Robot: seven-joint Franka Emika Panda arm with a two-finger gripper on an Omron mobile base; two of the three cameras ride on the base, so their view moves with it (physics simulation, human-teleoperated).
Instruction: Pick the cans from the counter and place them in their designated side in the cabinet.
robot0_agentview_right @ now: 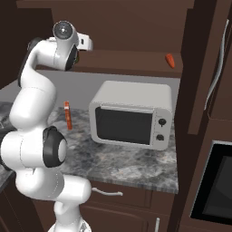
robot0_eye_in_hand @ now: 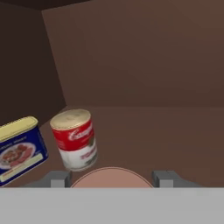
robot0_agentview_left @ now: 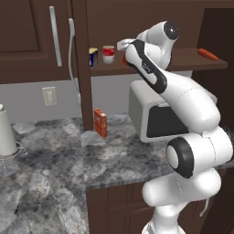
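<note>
Grasping the plain can (robot0_eye_in_hand: 112,177) between its fingers (robot0_eye_in_hand: 56,178), the end effector (robot0_eye_in_hand: 112,179) sits at the cabinet shelf (robot0_agentview_left: 192,59). The banded can (robot0_eye_in_hand: 75,138) stands upright on that shelf, just beside a blue-and-yellow tin (robot0_eye_in_hand: 18,149). An orange box (robot0_agentview_left: 100,122) stands on the worktop (robot0_agentview_left: 119,155) near the microwave (robot0_agentview_right: 131,115).

I see grey marbled stone on the worktop (robot0_agentview_left: 50,155), faintly glossy. The cabinet (robot0_agentview_left: 32,41) looks like matt dark brown wood, its bar handles (robot0_agentview_left: 55,36) smooth silver metal. The red can (robot0_eye_in_hand: 75,139) wears a glossy label, and the microwave (robot0_agentview_right: 131,115) is smooth pale grey.
</note>
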